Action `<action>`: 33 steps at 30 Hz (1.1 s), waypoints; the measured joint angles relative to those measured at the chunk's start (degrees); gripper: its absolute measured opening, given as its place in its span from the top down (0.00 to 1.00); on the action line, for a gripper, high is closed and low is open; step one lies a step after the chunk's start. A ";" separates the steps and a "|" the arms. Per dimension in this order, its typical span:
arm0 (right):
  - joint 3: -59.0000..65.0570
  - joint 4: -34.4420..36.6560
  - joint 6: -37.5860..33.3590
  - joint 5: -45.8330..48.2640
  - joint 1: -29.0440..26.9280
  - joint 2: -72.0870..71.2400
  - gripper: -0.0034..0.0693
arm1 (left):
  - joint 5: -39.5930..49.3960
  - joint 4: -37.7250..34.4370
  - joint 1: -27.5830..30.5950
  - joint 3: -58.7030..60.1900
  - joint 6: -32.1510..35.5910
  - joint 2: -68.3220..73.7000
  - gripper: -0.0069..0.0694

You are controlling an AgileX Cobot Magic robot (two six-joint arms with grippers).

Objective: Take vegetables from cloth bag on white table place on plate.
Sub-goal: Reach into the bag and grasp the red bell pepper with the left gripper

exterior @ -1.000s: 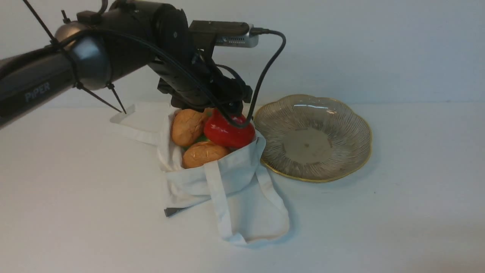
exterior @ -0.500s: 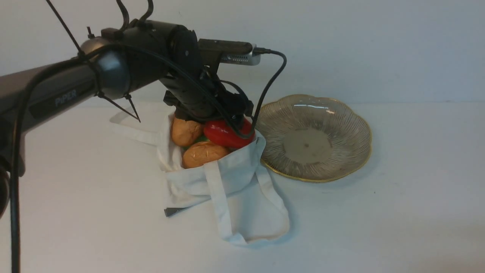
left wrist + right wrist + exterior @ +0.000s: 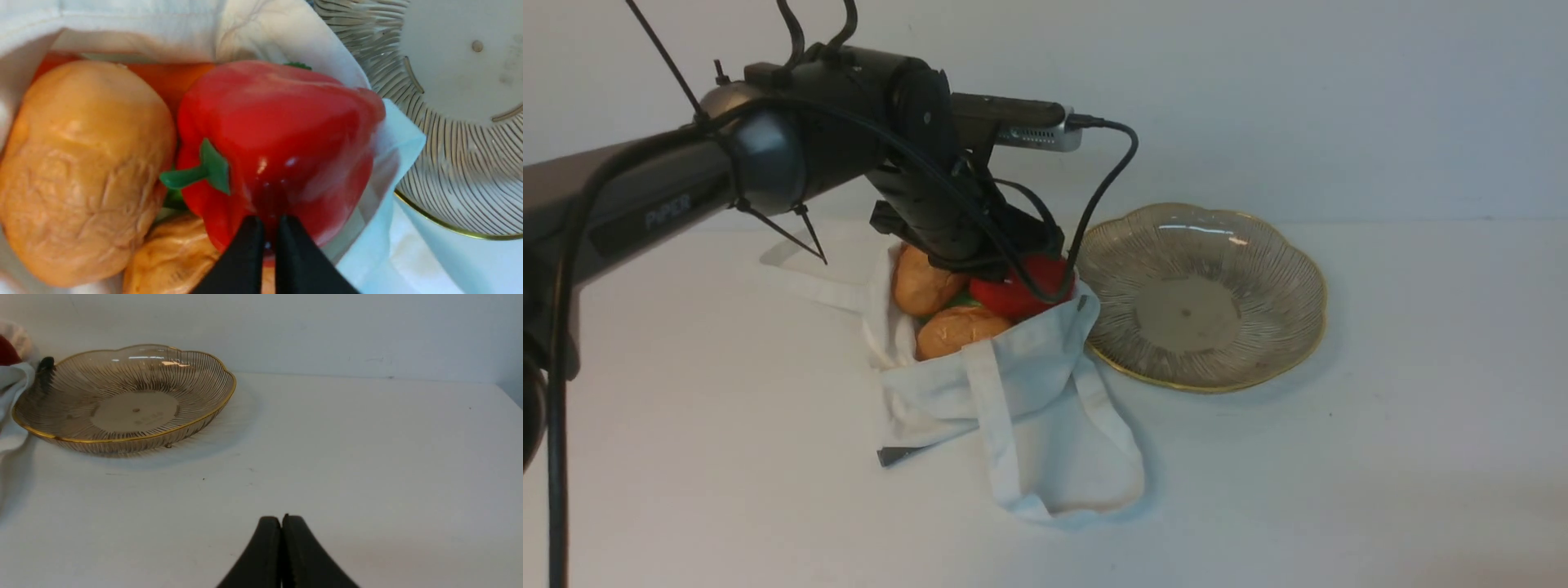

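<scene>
The cloth bag (image 3: 1029, 384) lies on the white table (image 3: 1421, 408) with its mouth towards the plate (image 3: 1258, 245). In the mouth sit a red bell pepper (image 3: 1021, 296), two brown bread rolls (image 3: 923, 282) (image 3: 960, 327), an orange carrot (image 3: 171, 79) and a bit of green leaf (image 3: 173, 200). My left gripper (image 3: 267, 223) is shut, with its tips pressed against the pepper's side and nothing between them. The plate holds nothing. My right gripper (image 3: 282, 519) is shut and low over bare table, to the right of the plate (image 3: 122, 412).
The bag's strap handles (image 3: 992, 425) trail over the table towards me and to the far left (image 3: 792, 269). The left wrist's black cable (image 3: 1107, 171) loops down beside the plate's left edge. A white wall stands behind the table.
My left arm has come down into the bag's mouth onto the pepper and its jaws have shut. The pepper sits a little lower. The right arm has not visibly moved.
</scene>
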 joint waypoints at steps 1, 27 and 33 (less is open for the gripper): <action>0.00 0.00 0.00 0.00 0.00 0.00 0.97 | 0.07 0.20 0.00 0.00 0.00 -0.44 0.91; 0.00 0.00 0.00 0.00 0.00 0.00 0.97 | -1.07 0.98 0.05 -0.11 3.97 -2.86 0.30; 0.00 0.00 0.00 0.00 0.00 0.00 0.97 | -4.57 -0.56 0.05 -0.11 9.48 0.16 0.06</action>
